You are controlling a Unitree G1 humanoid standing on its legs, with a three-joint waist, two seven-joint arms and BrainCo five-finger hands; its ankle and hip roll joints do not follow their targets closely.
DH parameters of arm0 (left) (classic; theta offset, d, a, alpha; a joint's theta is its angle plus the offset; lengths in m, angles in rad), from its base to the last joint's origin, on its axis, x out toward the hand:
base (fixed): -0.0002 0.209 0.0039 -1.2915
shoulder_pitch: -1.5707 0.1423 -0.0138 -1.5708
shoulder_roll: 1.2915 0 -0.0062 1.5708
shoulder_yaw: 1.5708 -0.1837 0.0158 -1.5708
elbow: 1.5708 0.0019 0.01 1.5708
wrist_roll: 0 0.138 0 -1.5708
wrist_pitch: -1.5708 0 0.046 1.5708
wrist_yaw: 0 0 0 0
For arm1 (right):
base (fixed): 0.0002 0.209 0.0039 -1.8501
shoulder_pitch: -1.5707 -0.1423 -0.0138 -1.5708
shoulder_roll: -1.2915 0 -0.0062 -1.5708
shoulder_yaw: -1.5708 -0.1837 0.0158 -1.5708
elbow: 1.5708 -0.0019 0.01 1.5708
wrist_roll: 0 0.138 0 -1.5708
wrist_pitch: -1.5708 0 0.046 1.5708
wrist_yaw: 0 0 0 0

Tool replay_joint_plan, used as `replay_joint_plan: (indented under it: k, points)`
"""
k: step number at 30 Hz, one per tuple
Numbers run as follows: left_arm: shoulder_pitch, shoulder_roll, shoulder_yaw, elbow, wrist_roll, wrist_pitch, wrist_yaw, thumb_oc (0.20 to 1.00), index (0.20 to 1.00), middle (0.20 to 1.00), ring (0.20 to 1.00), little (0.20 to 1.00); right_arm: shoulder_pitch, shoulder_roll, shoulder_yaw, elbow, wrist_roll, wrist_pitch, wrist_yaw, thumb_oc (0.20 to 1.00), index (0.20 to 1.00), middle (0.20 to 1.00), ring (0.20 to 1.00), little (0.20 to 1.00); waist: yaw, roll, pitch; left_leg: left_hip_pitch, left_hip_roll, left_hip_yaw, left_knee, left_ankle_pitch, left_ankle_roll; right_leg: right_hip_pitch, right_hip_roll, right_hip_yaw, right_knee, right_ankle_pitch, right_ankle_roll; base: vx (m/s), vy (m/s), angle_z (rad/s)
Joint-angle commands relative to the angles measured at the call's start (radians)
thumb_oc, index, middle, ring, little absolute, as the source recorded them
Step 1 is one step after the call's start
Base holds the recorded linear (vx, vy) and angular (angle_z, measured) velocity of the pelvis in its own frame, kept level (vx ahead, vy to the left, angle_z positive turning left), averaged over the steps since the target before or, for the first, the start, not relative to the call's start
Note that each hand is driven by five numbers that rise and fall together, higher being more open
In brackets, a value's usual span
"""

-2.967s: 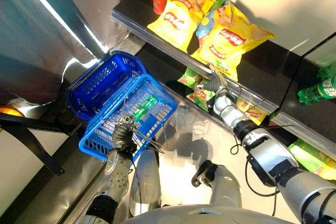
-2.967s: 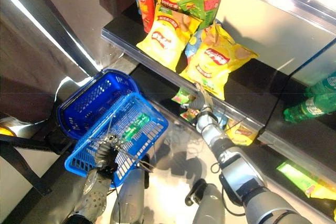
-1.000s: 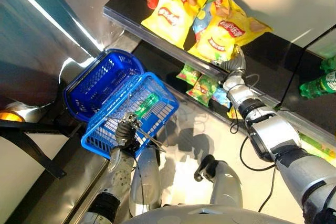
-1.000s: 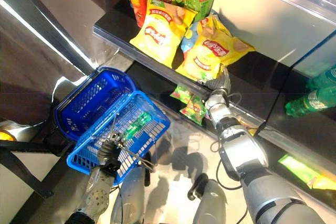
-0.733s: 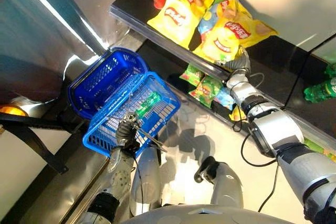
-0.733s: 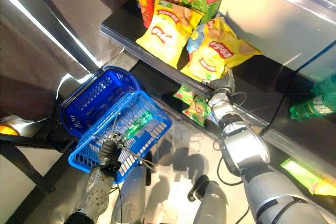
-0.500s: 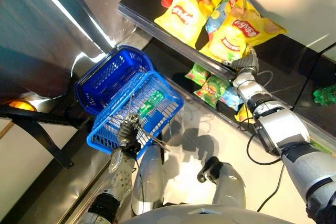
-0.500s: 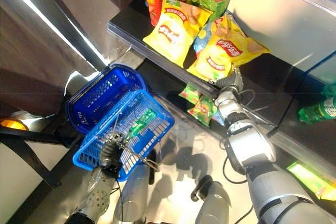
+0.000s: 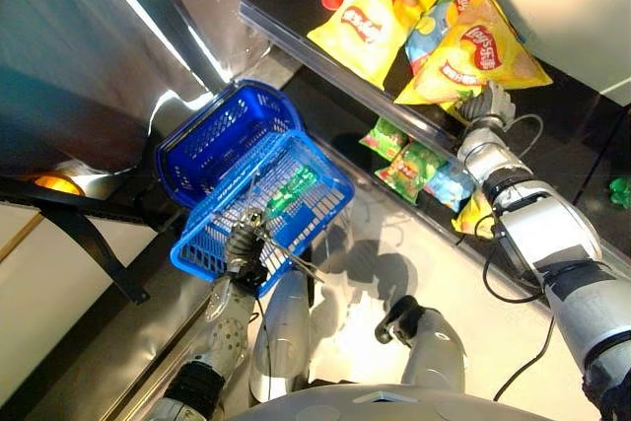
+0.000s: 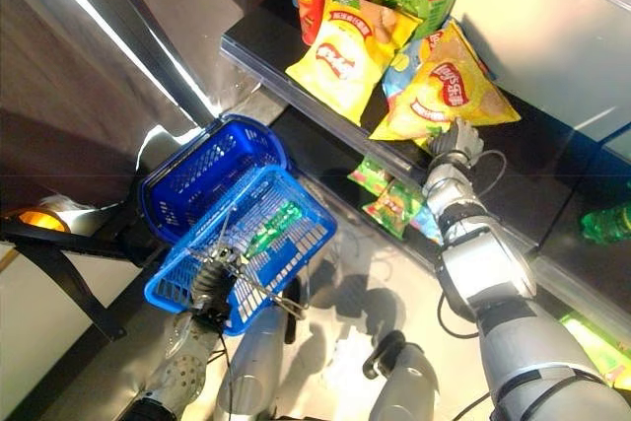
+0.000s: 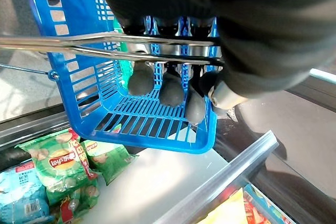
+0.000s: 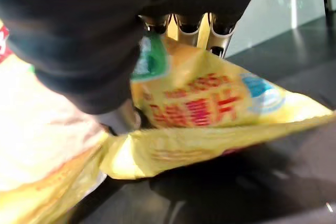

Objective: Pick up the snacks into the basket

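the right hand [image 10: 455, 140] is up at the shelf [image 10: 258, 54], its fingers over the lower corner of a yellow chip bag [image 10: 444, 86] that lies tilted on the black shelf beside another yellow bag [image 10: 345, 51]. in the right wrist view the fingers [image 12: 181, 24] lie across the top of the bag and the thumb presses in from below, so it looks pinched on the bag's edge, though the bag is not yet lifted clear.

that bag should be light, puffed and crinkly, slippery on its film and easy to crush; i'd guess the flat sealed edge or a corner is the place to take it, not the air-filled middle.

the left hand [image 9: 244, 248] is curled round the wire handle [image 11: 105, 43] of the blue basket [image 9: 325, 206], held low and well apart from the shelf. the head views show a green bottle [image 9: 293, 187] inside it. the left wrist view shows what the head views also do: green snack bags [image 11: 63, 161] on the lower shelf beneath the basket.
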Motion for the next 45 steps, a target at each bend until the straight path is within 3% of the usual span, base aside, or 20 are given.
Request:
replay_joint_plan:
  k: [1,14,18,19,23,36,42,45]
  points:
    - [0.03,0.057,-0.046,-0.21,0.007,-0.054,-0.049,0.2,0.2,0.2,0.2,0.2,-0.047,-0.015,0.012,0.023,-0.02,-0.011,0.0,0.2,0.2,0.2,0.2,0.2,0.036,0.025,-0.007,0.003,0.0,-0.002,0.047,-0.061,0.055,-0.004,-0.035,0.07,-0.079,0.237,0.115,0.0,0.0,0.0]
    - [0.0,0.048,-0.035,-0.216,0.013,-0.079,-0.026,0.2,0.2,0.2,0.2,0.2,0.009,-0.01,-0.058,-0.072,0.071,-0.065,-0.083,0.2,0.2,0.2,0.2,0.2,0.006,0.013,-0.006,0.021,0.004,0.009,0.047,-0.066,0.056,-0.006,-0.033,0.09,-0.079,0.241,0.114,0.0,0.0,0.0]
    - [-0.008,0.038,-0.021,-0.225,0.021,-0.092,-0.013,0.2,0.2,0.2,0.2,0.2,0.084,-0.004,-0.07,-0.222,0.058,-0.089,-0.122,0.2,0.2,0.2,0.2,0.2,-0.017,0.001,-0.007,0.031,0.009,0.016,0.043,-0.066,0.056,-0.006,-0.028,0.105,-0.088,0.245,0.113,0.0,0.002,-0.03]
    - [-0.013,0.022,-0.003,-0.232,0.02,-0.104,-0.009,0.2,0.2,0.2,0.2,0.2,0.199,-0.001,-0.103,-0.448,0.001,-0.102,-0.156,0.2,0.2,0.2,0.2,0.2,-0.039,-0.009,-0.005,0.038,0.013,0.018,0.038,-0.068,0.054,-0.004,-0.026,0.113,-0.096,0.248,0.114,0.01,0.004,-0.08]
    - [-0.021,0.0,0.024,-0.243,0.01,-0.125,-0.01,0.2,0.2,0.2,0.2,0.2,0.399,-0.036,-0.182,-0.786,-0.116,-0.111,-0.186,0.2,0.2,0.2,0.2,0.2,-0.069,-0.024,-0.004,0.042,0.019,0.022,0.035,-0.072,0.054,-0.009,-0.028,0.115,-0.095,0.245,0.117,0.01,0.002,-0.09]
    - [0.024,-0.013,0.054,-0.325,-0.045,-0.146,-0.023,0.2,0.2,0.2,0.2,0.2,0.747,-0.045,-0.333,-1.189,-0.309,-0.164,-0.253,0.2,0.2,0.2,0.2,0.2,-0.102,-0.049,-0.016,0.059,0.027,0.021,-0.006,-0.054,0.048,0.008,-0.021,0.104,-0.123,0.244,0.123,0.01,-0.009,-0.05]
    - [0.034,0.001,0.053,-0.375,-0.066,-0.151,-0.034,0.2,0.2,0.2,0.2,0.2,0.782,-0.074,-0.274,-1.274,-0.385,-0.194,-0.231,0.2,0.2,0.2,0.2,0.2,-0.103,-0.054,-0.023,0.065,0.024,0.019,-0.02,-0.044,0.048,0.013,-0.018,0.101,-0.134,0.25,0.122,0.0,-0.003,-0.02]
    - [0.044,0.016,0.056,-0.435,-0.085,-0.142,-0.06,0.2,0.2,0.2,0.2,0.2,0.777,-0.099,-0.18,-1.3,-0.346,-0.244,-0.098,0.2,0.2,0.2,0.2,0.2,-0.098,-0.06,-0.023,0.074,0.022,0.018,-0.033,-0.037,0.046,0.021,-0.019,0.104,-0.146,0.256,0.122,0.0,0.0,0.0]
